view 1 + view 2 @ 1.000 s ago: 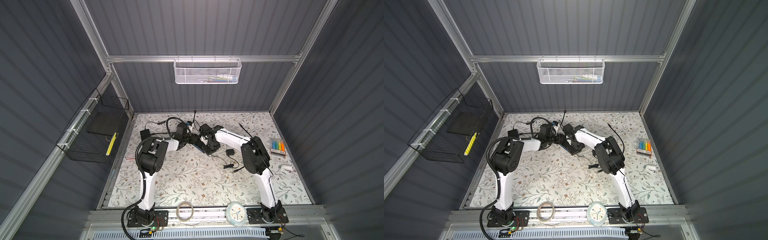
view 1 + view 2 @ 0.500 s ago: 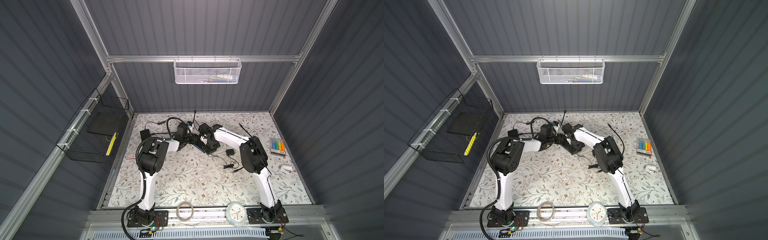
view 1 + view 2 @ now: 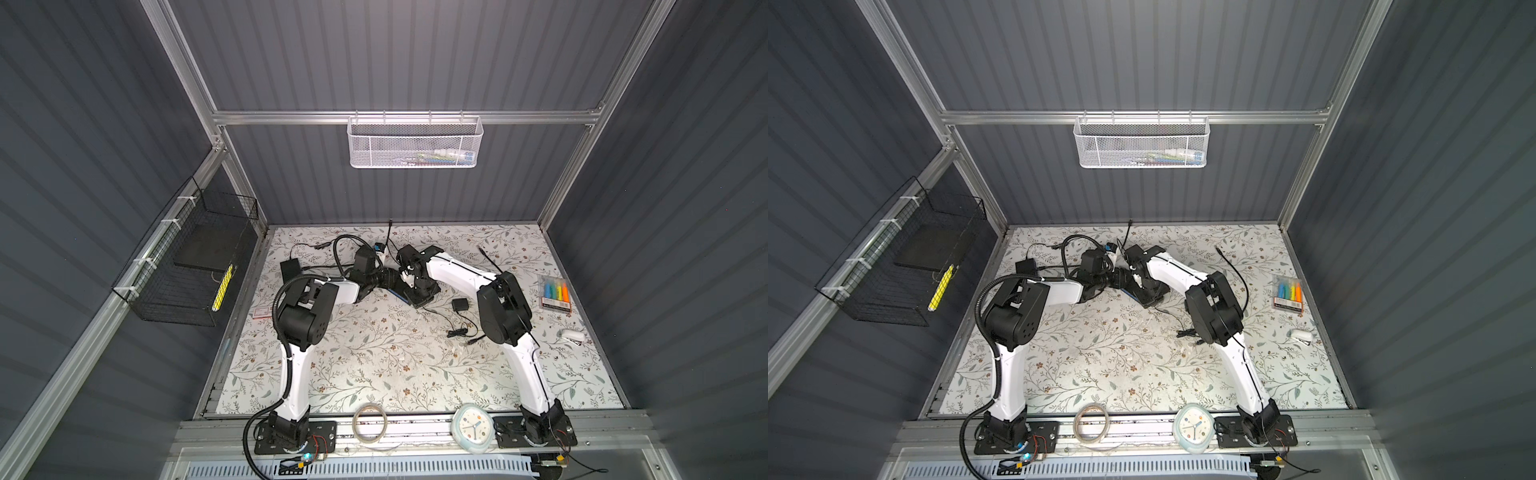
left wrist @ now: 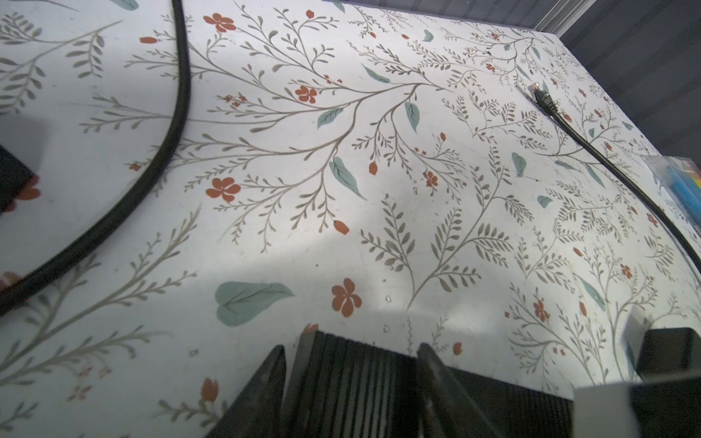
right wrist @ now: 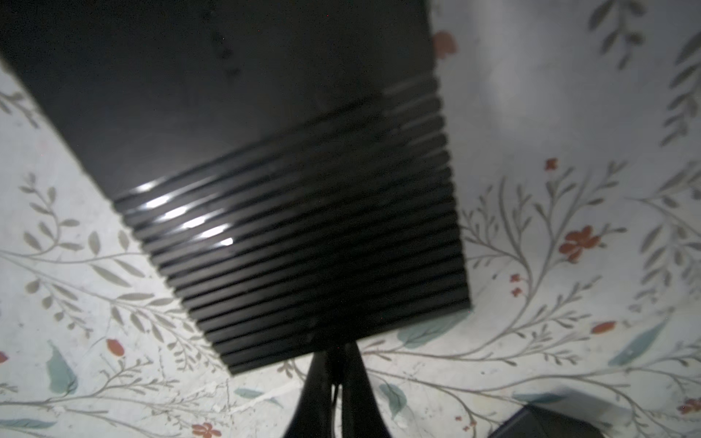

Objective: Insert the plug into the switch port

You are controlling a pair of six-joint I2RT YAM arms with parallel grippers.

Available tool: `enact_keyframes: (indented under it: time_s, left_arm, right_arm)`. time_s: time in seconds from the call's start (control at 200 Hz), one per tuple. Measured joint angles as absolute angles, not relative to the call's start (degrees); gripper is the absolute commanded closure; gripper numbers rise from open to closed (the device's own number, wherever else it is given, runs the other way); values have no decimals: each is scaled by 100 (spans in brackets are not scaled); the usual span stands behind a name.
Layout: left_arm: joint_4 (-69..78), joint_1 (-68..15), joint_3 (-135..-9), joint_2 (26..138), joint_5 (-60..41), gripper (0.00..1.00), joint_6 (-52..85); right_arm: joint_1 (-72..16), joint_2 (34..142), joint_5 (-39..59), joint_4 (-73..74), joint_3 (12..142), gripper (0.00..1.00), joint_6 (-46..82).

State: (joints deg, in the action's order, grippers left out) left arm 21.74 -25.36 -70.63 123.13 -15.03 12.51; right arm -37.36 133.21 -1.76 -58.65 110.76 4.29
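Left gripper: jaws half-spread and set astride the ribbed end of the switch, one finger down each side. I read it as a brace, so the box cannot slide when pushed from the opposite edge. The switch lies flat at back centre of the table, between my two wrists. Right gripper: clenched tight, tips just at the switch's near edge, a thin dark cord trailing out between the pads. The plug itself is hidden inside that pinch, so I judge it is at the port but cannot tell whether it is seated. Just beside, to the right, sits the small black adapter the cord seems to belong to. Further right a loose network cable lies unused, and near the edge a marker pack. Surface: floral-print table, matte, lightly scuffed. Room: dark ribbed walls on aluminium framing, black wire basket on the left wall, white mesh basket on the back rail.
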Motion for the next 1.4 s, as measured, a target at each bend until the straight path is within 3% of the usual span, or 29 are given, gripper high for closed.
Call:
enact_keyframes:
  time_s: [1.301,1.401]
  left_arm:
    - [2126,-2676,-7059,12261,-1107,47,1201]
    - [2095,-2681,-7057,12248,-1087,47,1201]
  right_arm:
    - [-3673,13566,-178,-6145,11404,100,456]
    - [-3669,13437,-176,-5929,11161,94,467]
